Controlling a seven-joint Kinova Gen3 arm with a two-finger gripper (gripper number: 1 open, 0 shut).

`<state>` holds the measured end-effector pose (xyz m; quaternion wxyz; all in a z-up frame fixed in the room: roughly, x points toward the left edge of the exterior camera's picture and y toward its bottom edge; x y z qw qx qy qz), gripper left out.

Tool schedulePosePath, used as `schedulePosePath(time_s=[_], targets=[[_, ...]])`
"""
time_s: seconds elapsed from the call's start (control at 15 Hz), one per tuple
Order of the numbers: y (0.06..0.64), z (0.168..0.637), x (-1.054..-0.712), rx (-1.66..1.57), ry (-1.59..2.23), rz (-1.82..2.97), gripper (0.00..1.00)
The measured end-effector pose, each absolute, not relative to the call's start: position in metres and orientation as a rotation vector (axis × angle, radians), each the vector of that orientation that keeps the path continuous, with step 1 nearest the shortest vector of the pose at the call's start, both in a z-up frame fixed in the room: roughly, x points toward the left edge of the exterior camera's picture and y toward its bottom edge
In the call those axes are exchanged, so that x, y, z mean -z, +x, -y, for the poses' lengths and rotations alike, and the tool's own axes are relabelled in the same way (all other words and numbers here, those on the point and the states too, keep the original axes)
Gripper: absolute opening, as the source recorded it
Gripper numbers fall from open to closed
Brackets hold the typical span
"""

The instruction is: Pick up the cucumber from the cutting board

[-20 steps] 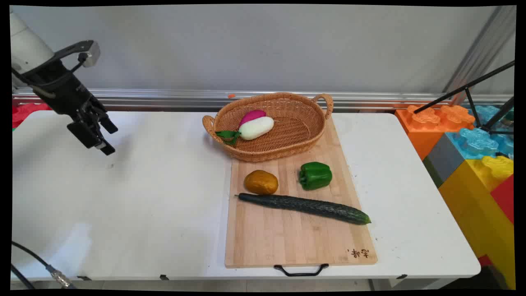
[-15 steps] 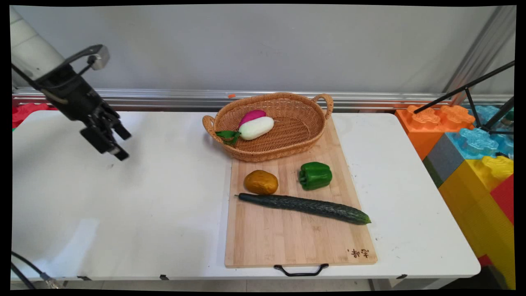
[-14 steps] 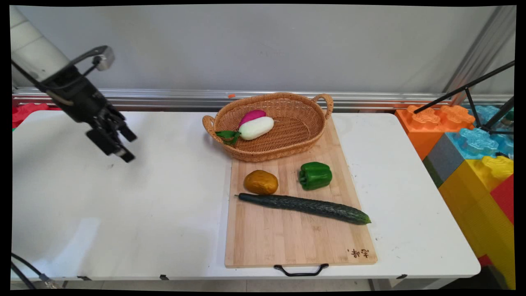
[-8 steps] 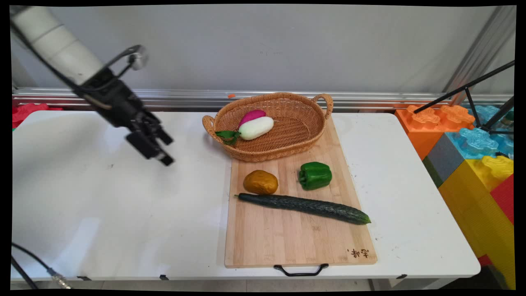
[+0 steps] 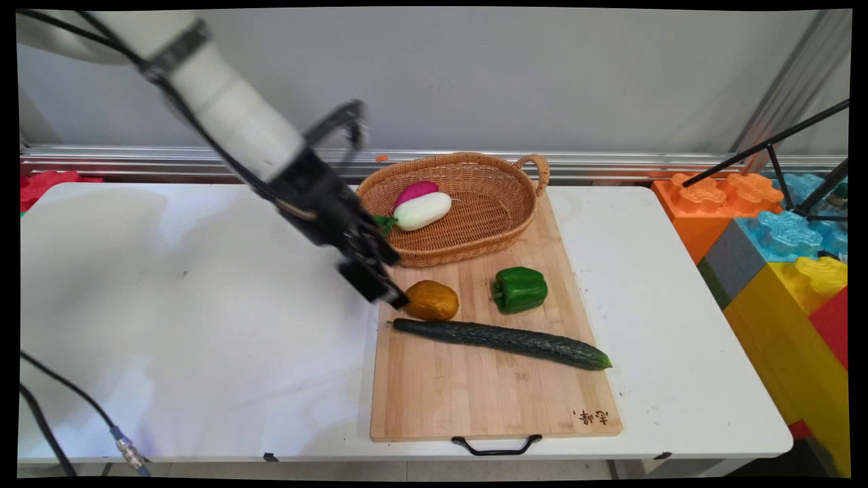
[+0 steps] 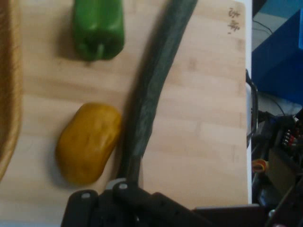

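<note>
Five vegetables and one gripper occupy the scene; hazards are listed from left to right.

1. The table (image 5: 203,325) is bare white surface at the left. A black cable (image 5: 74,413) hangs at its near-left corner; it could snag if the arm swings wide.
2. The gripper (image 5: 386,288) hangs over the left edge of the cutting board (image 5: 488,400), tilted down to the right. How far it is open cannot be determined. No object is seen in its grasp.
3. The brown potato (image 5: 431,300) is the nearest object. It lies on the board just beside the gripper tip, and contact cannot be confirmed. It is rounded, so a glancing push would likely roll it away.
4. The cucumber (image 5: 502,342) lies just in front of the potato, its stem end near the gripper. A low approach could strike that end and pivot the whole length across the board.
5. The wicker basket (image 5: 441,256) stands at the board's far end and holds a white radish and a pink vegetable (image 5: 422,209). The arm's wrist overlaps the basket's left rim in the main view; a collision there could shift the basket.
6. The green pepper (image 5: 520,289) lies right of the potato, apart from it. A rolling potato could reach it.
</note>
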<state>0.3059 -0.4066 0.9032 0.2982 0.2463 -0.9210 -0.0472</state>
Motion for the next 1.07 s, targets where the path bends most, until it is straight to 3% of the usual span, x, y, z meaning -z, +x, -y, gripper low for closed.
schedulePosePath(time_s=[0.6,1.07], targets=[[0.209,0.431,-0.833,0.027,0.444,2.513,1.0],[0.184,0.452,-0.787,-0.027,0.377,2.574,1.0]])
